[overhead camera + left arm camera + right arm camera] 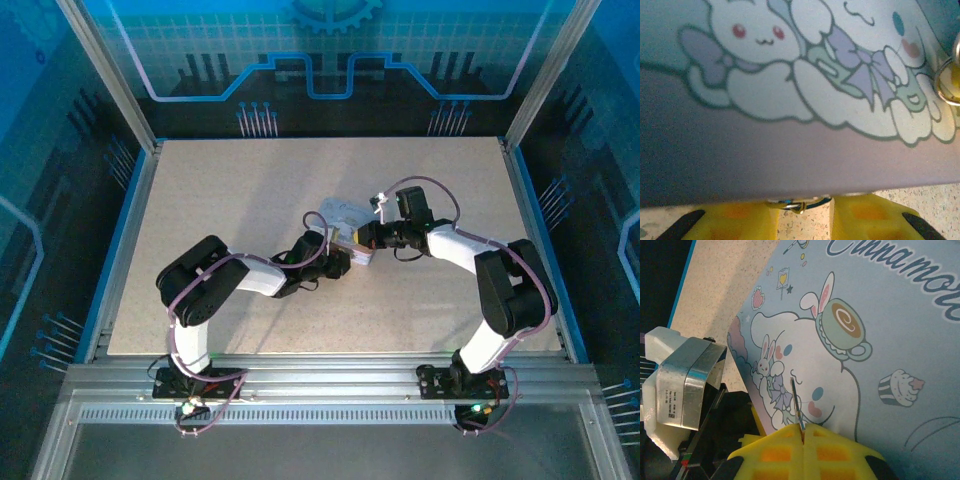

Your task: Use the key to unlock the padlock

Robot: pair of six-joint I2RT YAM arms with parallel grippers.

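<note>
A thin dark key (795, 401) stands nearly upright, its base pinched in the right gripper (804, 430). The padlock (796, 204) is mostly hidden; a small silvery curve shows.

Pale blue-lavender cartoon-print tin box (880, 330): smooth printed coat, soft satin sheen. Thin dark key (796, 402): bare metal, faint glint along its edge. Yellow fingers (790, 450) of the right gripper (804, 432): moulded plastic, matt, waffle-recessed. Beige speckled tabletop (725, 285): matt, fine-grained. Silvery block (690, 382) beside the box: brushed metal, reflective.
</note>
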